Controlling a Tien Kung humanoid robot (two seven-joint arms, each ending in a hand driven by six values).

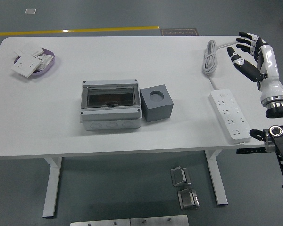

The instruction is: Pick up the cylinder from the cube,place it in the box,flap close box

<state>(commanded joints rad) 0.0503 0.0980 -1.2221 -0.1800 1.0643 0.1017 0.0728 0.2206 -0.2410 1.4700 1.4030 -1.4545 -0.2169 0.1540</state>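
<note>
Right hand point(252, 54) is up at the far right edge of the table point(188, 136), fingers point(247, 37) spread and relaxed, nothing in it, thumb out toward the left. It hangs over the table's right edge, well apart from the box and cube, just right of the power strip point(231, 115) and its coiled cable point(211, 56). The black forearm and joint assembly drop out of frame at the lower right. Left arm does not show. Box point(111, 104) sits mid-table, grey housing with a smoked clear flap point(109, 96) lying flat over the top, so it reads as closed. Can't make out anything through the flap; inside looks dark. Cube point(156, 102), dark grey, is touching or just beside the box's right side, slightly rotated. Its top has a round recess and the recess shows bare. The cylinder itself can't be seen anywhere in this view: not on the cube, not in the hand, and the box interior is too dark to tell. Far left corner has a purple tray point(41, 70) with white socket plates point(28, 60) stacked in it, well apart from everything else. Floor below the near edge shows two small metal parts point(184, 187) beside the right table leg.
</note>
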